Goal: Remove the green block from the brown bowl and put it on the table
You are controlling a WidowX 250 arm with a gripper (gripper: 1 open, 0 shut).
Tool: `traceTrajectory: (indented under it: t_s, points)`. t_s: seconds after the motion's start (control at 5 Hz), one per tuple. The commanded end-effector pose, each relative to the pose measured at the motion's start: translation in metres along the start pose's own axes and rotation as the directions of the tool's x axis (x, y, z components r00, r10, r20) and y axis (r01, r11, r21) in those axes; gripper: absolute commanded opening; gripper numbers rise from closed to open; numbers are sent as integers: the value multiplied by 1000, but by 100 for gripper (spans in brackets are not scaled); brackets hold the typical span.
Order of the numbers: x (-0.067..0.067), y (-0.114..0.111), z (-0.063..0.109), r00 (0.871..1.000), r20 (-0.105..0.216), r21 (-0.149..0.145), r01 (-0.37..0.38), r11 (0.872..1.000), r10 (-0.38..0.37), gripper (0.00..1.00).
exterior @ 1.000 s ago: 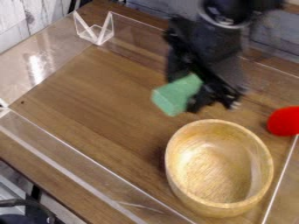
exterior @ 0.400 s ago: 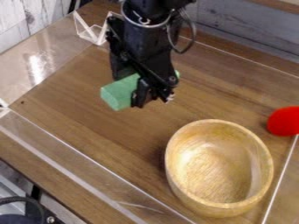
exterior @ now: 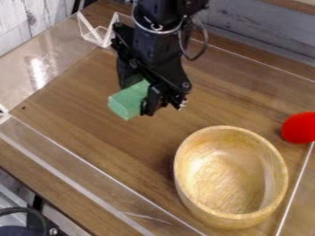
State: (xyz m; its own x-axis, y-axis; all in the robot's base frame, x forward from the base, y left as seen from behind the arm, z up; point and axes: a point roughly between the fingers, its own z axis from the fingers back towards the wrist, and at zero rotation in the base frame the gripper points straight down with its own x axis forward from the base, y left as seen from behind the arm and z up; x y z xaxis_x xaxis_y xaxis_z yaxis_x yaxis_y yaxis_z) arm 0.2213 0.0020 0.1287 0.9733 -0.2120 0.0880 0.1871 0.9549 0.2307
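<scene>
The mint-green block point(exterior: 128, 100) hangs in the black gripper point(exterior: 142, 97), whose fingers are shut on it. It sits low over the wood-grain table point(exterior: 87, 124), left of centre; whether it touches the surface I cannot tell. The brown bowl point(exterior: 231, 177) stands at the lower right, with nothing inside it. The gripper is up and to the left of the bowl, well apart from its rim.
A small red round object point(exterior: 299, 127) lies at the right edge beside the bowl. Low clear plastic walls point(exterior: 74, 180) run along the table's edges. A clear wire-like stand point(exterior: 96, 32) sits at the back left corner.
The gripper has carried the green block from just above the bowl's left rim leftward across the table, then lowered it slightly.
</scene>
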Motion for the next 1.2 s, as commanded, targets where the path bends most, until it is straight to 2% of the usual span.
traceTrajectory:
  t_s: [0.0,1.0]
  points:
    - [8,7,7,998,37,9,-49,999,49,0]
    - [11,15,-4,989,26,6,-145,989,144,0]
